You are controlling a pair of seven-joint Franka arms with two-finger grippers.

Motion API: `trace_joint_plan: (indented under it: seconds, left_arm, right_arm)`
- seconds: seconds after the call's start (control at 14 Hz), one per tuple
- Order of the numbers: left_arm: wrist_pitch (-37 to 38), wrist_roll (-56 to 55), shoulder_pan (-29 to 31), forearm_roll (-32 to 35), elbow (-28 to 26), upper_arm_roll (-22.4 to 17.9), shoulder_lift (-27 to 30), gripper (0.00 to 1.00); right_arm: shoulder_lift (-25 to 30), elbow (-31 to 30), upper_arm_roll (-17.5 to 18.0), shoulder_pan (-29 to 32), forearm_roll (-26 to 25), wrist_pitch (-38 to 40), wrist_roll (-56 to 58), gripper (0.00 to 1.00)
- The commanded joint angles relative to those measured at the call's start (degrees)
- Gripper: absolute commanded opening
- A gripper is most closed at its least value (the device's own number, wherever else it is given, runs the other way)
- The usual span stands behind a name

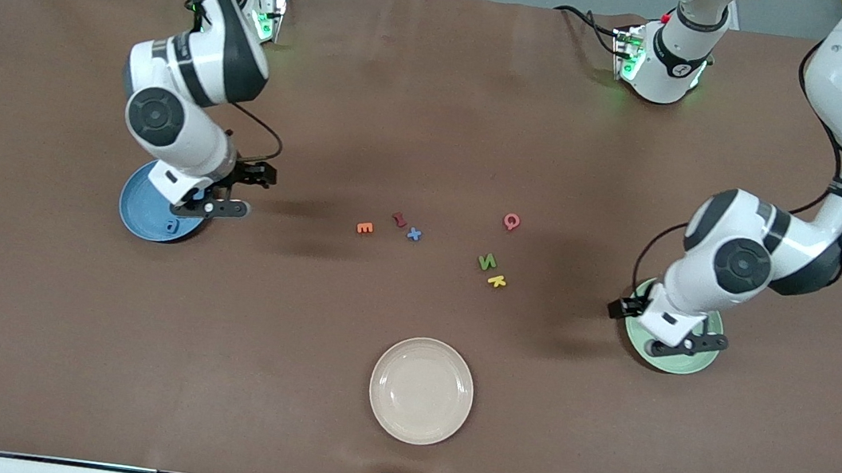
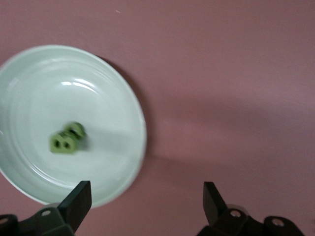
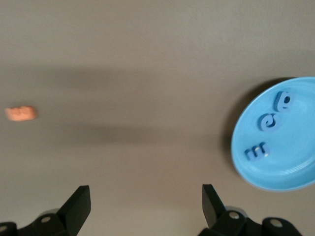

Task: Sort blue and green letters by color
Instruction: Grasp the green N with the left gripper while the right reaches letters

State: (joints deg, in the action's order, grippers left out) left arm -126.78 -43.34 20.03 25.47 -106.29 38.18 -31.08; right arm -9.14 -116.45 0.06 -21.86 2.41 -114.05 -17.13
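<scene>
Three blue letters point(image 3: 269, 123) lie in the blue plate point(image 1: 141, 222), and green letters point(image 2: 66, 139) (two or three, clumped) sit in the green plate point(image 1: 686, 364). The right gripper point(image 1: 229, 193) hovers by the blue plate's edge, the left gripper point(image 1: 658, 334) over the green plate, both with fingers spread and empty. Left mid-counter: the blue plus point(image 1: 414, 233), the green N point(image 1: 487, 261), two red letters, an orange and a yellow one, so sorting looks far from done.
</scene>
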Motion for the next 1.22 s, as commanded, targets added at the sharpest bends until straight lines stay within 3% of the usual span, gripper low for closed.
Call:
trace_joint_plan:
  seconds: [0.0,0.14,0.36,0.57,0.86,1.15]
  left_arm:
    - [0.75,-4.81,-1.91,0.54,-0.94,2.42,0.76,1.0]
    - [0.4,-6.91,-6.73,1.15,-0.77,2.42,0.24,0.99]
    - [-1.62,-16.65,-12.46,3.43,0.11,2.25,-2.48,0.97]
    - [-4.34,-24.04,-16.41,6.86,0.03,2.07,-5.82,0.94]
    - [-9.44,-33.28,-18.27,10.38,0.11,1.9,-9.69,0.92]
    - [-10.06,-38.82,-22.48,10.65,2.39,-0.29,-11.89,0.81]
  right_arm:
    - [-2.27,11.47,-0.68,0.23,3.38,9.96,-1.77,1.0]
    - [-3.77,15.97,-0.94,0.5,2.6,11.22,-1.77,1.0]
    - [-3.95,17.57,-1.03,1.03,2.86,11.57,-3.33,1.0]
    - [-4.21,17.57,-0.77,-5.09,2.69,10.17,-19.81,1.0]
    - [-8.86,17.31,-0.68,-13.28,3.39,0.0,-34.62,1.0]
    - [-14.05,17.31,-0.68,-18.12,3.48,-8.36,-40.24,1.0]
